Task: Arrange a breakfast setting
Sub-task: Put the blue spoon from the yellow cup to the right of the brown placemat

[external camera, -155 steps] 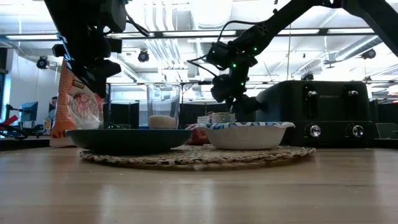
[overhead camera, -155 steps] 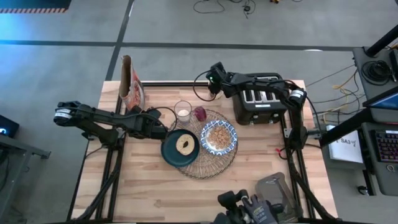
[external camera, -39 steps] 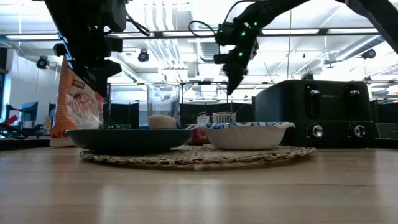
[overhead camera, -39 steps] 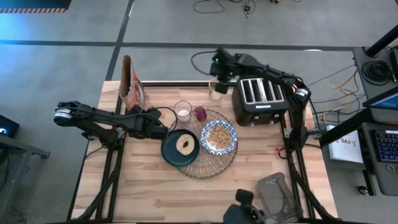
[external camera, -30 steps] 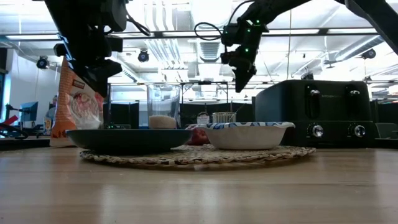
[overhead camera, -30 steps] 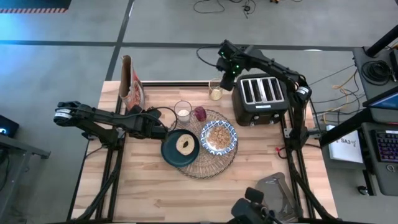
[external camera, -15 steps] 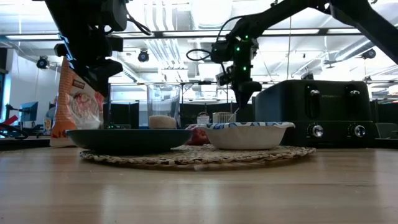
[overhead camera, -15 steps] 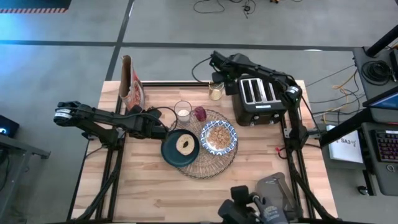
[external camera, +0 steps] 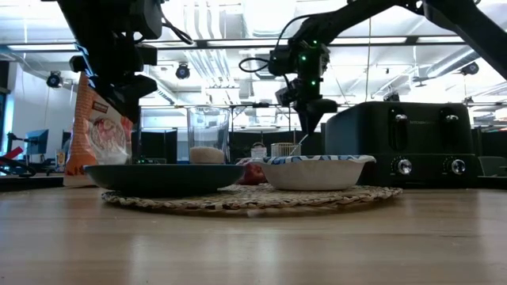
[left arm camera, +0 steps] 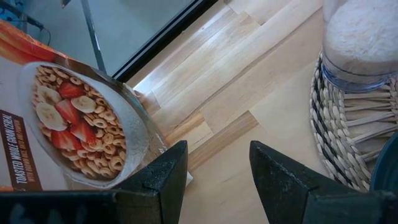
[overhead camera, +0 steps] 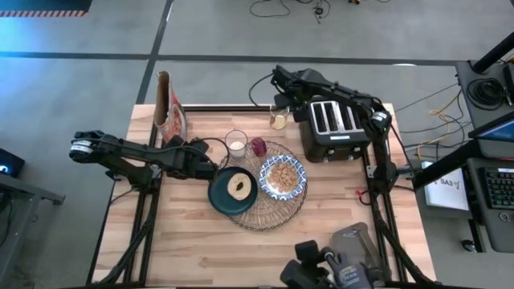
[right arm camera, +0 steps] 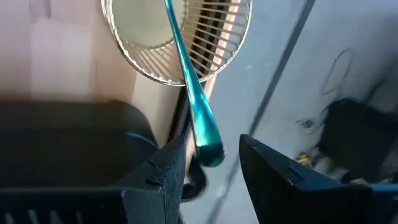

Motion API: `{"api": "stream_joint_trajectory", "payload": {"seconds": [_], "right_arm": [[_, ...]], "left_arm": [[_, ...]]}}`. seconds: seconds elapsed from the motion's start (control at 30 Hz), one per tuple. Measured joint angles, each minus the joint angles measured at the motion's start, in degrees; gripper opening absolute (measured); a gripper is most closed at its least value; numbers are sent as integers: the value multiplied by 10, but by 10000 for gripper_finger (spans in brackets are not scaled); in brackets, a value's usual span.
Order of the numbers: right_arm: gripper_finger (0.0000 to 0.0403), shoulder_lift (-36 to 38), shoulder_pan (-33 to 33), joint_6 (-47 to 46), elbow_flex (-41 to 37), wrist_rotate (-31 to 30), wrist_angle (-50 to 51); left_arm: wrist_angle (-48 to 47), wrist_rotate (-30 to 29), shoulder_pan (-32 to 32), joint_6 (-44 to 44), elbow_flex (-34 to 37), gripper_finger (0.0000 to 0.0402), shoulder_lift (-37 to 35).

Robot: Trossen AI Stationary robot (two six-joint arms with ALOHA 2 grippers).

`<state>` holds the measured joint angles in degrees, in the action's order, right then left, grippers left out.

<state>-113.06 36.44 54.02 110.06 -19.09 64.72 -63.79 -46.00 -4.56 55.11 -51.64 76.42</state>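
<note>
A round woven placemat holds a dark teal plate, a blue-and-white bowl of cereal and a small glass. A teal-handled spoon stands tilted in a round clear cup at the far edge, left of the toaster, its bowl end down in the cup. My right gripper hangs open above the cup, one finger on either side of the handle's free end, not touching it. My left gripper is open and empty, left of the plate.
A black four-slot toaster stands at the far right, under my right arm. A cereal box stands at the far left. A small red thing lies on the mat beside the glass. The near half of the table is bare wood.
My right gripper has moved up a little and sideways, until its fingers stand about the spoon handle's free end. It has kept nearly still for the last half second.
</note>
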Motion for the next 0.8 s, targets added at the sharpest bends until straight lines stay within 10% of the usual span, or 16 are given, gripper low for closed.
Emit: {"api": "stream_joint_trajectory", "payload": {"seconds": [0.8], "right_arm": [[132,-24,-16,143,-2,-64,-23]], "left_arm": [[0,-2,0,-7,0,157,0]]}}
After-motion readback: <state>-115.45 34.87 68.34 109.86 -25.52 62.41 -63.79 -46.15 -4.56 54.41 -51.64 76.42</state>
